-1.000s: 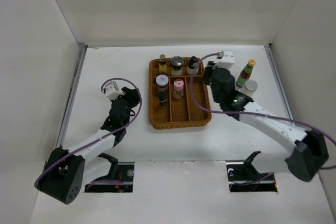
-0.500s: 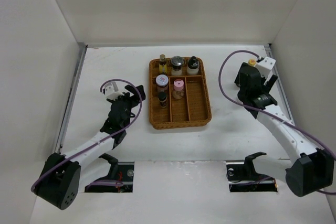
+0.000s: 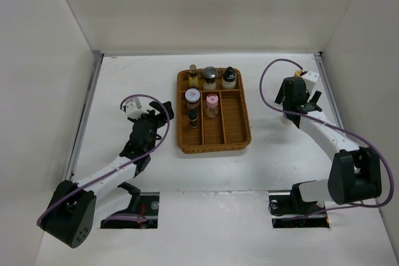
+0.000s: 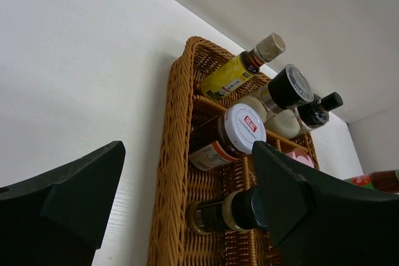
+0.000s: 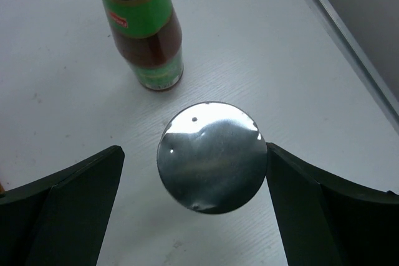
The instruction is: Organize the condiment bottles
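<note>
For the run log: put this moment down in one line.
left gripper: open, empty, beside wicker tray | right gripper: open above silver-lidded jar | green-label sauce bottle: upright beside it

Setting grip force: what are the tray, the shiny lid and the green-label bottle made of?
The tray looks like woven wicker, matte brown; weave shows. The lid seems polished metal: mirror glare, small dents. The bottle is probably glass, glossy, dark sauce showing through; possibly clear plastic.
</note>
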